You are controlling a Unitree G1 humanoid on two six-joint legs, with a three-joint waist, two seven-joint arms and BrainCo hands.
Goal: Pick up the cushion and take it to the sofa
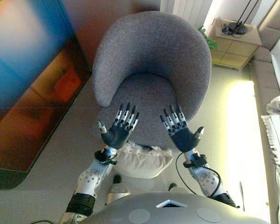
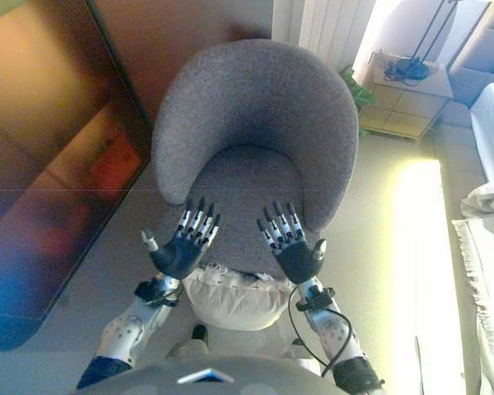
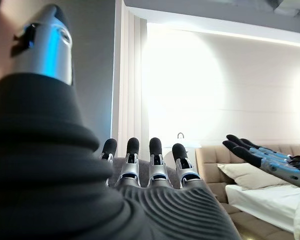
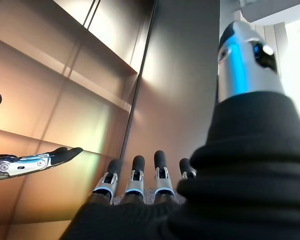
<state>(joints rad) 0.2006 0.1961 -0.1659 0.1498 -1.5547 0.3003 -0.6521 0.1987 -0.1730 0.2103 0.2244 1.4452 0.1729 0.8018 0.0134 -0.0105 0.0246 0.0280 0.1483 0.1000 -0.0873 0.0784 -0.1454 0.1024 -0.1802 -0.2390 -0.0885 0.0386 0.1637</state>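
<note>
A white cushion [image 1: 142, 161] lies on the floor at the foot of a grey round armchair [image 1: 151, 60], close to my body. Both hands hover above it, palms up, fingers straight and spread. My left hand [image 1: 117, 133] is over the cushion's left end, my right hand [image 1: 182, 135] over its right end, both level with the chair's front edge. Neither touches the cushion. In the left wrist view my left hand [image 3: 150, 170] points toward the grey armchair; in the right wrist view my right hand [image 4: 140, 185] shows straight fingers.
A dark glossy wall panel [image 1: 32, 84] runs along the left. A beige bed with white cloth [image 1: 277, 112] lines the right side. A small wooden side table [image 1: 235, 44] with a lamp base stands behind the chair, a green plant [image 1: 207, 37] beside it.
</note>
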